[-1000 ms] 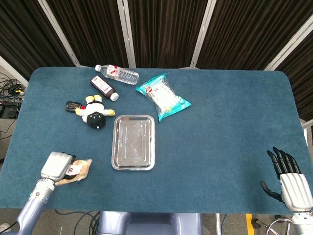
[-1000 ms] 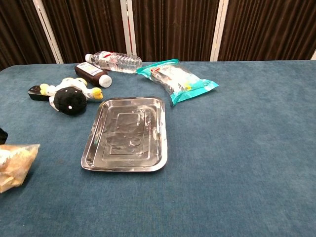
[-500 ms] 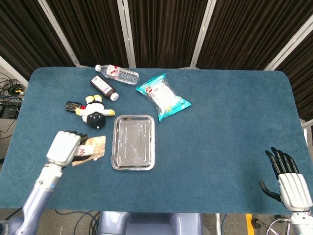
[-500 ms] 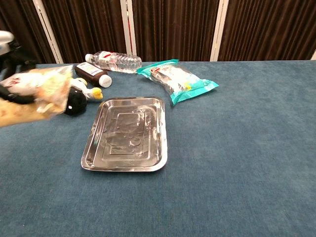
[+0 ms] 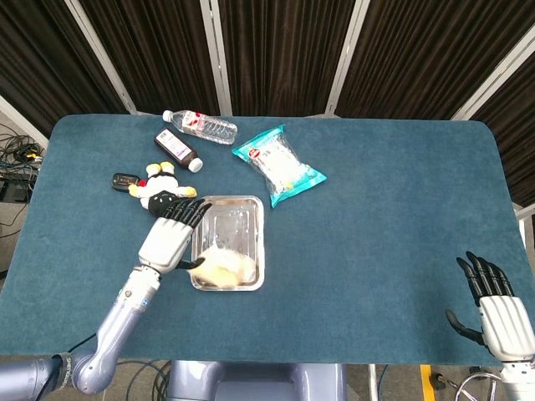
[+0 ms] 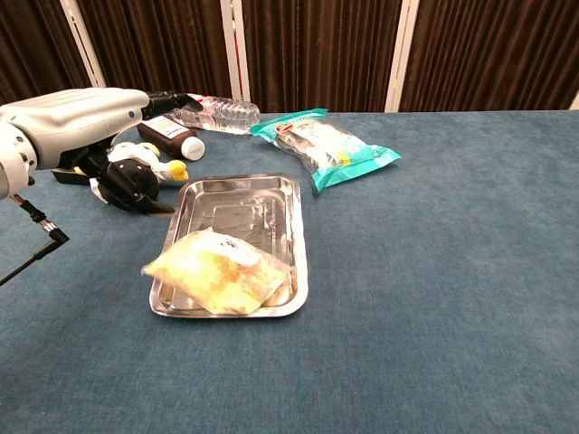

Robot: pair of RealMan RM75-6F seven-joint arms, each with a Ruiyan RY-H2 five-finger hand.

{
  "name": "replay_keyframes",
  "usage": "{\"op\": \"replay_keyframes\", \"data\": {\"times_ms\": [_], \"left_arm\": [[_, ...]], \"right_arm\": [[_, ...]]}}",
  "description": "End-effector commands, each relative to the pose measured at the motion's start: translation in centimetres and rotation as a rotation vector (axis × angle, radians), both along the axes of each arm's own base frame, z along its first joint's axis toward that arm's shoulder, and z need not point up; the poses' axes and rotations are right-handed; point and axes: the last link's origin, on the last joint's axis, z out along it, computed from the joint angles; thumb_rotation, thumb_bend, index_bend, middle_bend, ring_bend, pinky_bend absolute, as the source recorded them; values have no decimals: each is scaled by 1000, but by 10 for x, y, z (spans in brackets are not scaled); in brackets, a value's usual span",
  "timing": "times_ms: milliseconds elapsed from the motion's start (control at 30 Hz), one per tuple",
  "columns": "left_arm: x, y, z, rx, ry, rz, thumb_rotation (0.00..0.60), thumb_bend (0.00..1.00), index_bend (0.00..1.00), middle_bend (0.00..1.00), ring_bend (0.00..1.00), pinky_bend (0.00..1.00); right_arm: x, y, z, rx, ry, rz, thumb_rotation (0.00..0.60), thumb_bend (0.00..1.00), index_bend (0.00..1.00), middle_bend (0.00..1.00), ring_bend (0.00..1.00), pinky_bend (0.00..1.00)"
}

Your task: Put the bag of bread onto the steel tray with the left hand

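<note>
The bag of bread, a clear bag with yellowish buns, lies on the near end of the steel tray, its left edge sticking out over the tray's rim. My left hand hovers just left of the tray, above its left rim, fingers spread and holding nothing. My right hand stays at the table's near right corner, fingers apart, empty; the chest view does not show it.
Behind the tray lie a teal snack bag, a water bottle, a brown bottle and a black-and-yellow plush toy next to a black key fob.
The left hand carried the bread bag from the near left corner rightward to the tray, let it go there and spread its fingers. The right hand has barely moved.
</note>
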Motion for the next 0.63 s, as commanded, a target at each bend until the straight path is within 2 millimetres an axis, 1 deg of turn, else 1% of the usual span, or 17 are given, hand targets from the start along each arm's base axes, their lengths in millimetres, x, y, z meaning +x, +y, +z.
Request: {"op": "replay_keyframes", "data": {"times_ms": [33,100,133,300,333,367,433,533,633], "left_arm": [[-13,-13,11,19,14,12,600,100,0,0,0,42],[-25,-21,20,25,25,29,600,95,0,0,0,42],[-44,-31,32,48,46,67,600,93,0,0,0,42],[-90,-61,69,100,68,126,600,85,0,0,0,42],[-104,-71,79,117,60,157,600,83,0,0,0,42],[-114,-79,86,126,56,169,600,81,0,0,0,42],[-129,-91,96,141,47,181,600,74,0,0,0,42],[-148,-104,103,155,30,205,600,69,0,0,0,34],[-157,-110,105,158,28,214,600,65,0,0,0,23]], "right_arm": [[0,0,0,-1,1,-1,600,303,0,0,0,76],[0,1,0,-2,5,-2,600,303,0,0,0,76],[-1,1,0,-1,9,-5,600,303,0,0,0,76],[-1,0,-2,2,18,-8,600,304,0,0,0,75],[0,0,-3,2,22,-5,600,304,0,0,0,76],[1,0,-3,2,24,-4,600,304,0,0,0,76],[1,0,-5,4,31,-3,600,303,0,0,0,76],[1,0,-6,9,40,-6,600,304,0,0,0,76],[0,0,-7,9,45,-6,600,303,0,0,0,75]]}}
